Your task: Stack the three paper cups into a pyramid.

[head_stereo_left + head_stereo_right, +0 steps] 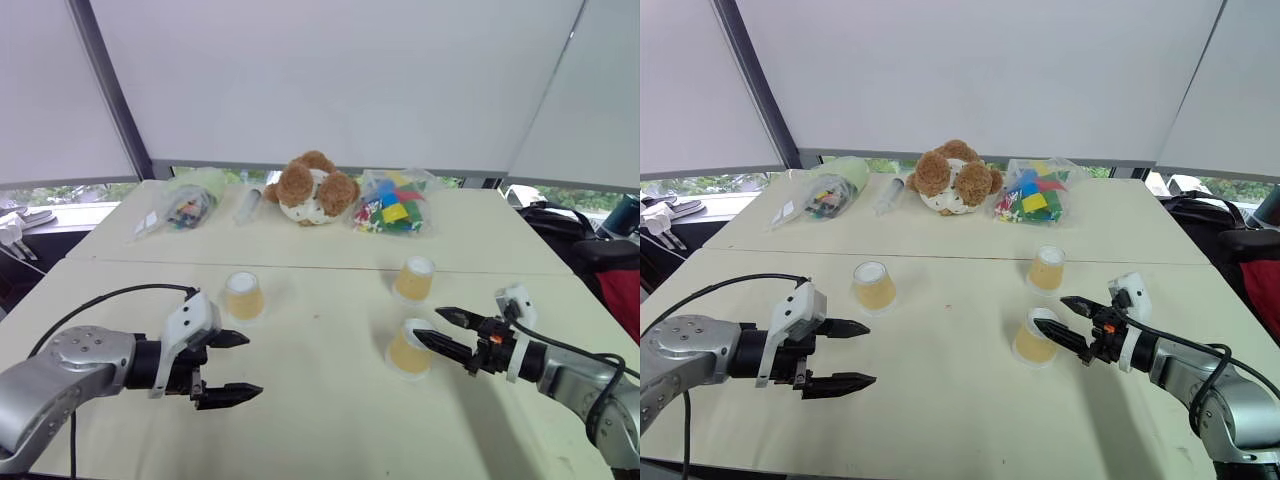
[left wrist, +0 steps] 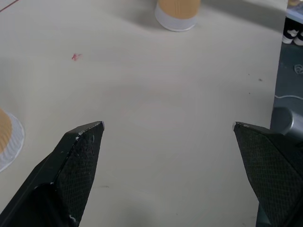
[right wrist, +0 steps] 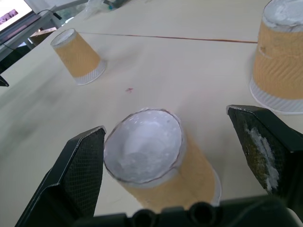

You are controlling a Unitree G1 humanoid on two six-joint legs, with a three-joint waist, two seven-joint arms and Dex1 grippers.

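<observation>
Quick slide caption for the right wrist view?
Open right gripper straddling an upside-down tan paper cup, two more cups beyond.

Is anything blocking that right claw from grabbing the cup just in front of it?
Nothing visible does. The right gripper is open, and the nearest paper cup stands upside down between its fingers, with bare table around it.

Open left end effector above table.
</observation>
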